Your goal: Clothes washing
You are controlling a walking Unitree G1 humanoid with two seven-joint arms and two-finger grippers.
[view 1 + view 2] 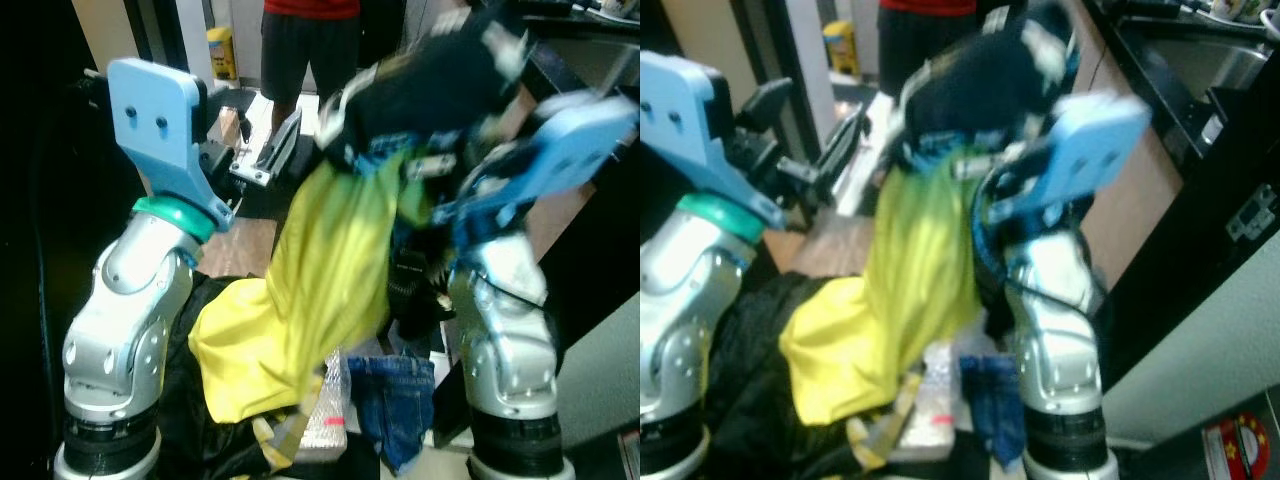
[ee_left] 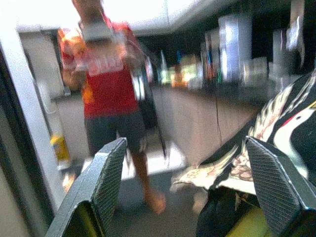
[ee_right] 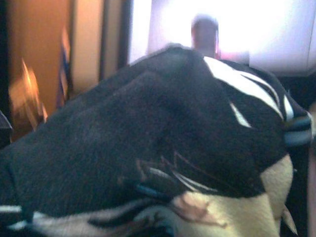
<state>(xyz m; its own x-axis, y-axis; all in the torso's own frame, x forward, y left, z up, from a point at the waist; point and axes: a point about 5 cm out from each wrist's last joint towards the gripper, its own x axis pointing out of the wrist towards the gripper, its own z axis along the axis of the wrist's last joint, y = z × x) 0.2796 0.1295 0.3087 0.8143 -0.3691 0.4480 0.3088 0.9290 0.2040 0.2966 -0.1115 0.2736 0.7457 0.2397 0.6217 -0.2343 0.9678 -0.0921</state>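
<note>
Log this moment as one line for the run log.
right gripper: lifting dark patterned garment with yellow cloth | left gripper: open, empty | person: standing ahead

Yellow cloth (image 1: 310, 300) smooth, slightly shiny; black garment (image 3: 148, 138) matt, fuzzy; jeans (image 1: 395, 395) coarse denim.

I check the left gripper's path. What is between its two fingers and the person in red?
Nothing solid: in the left wrist view the left gripper is open, and only bare floor lies before the person.
</note>
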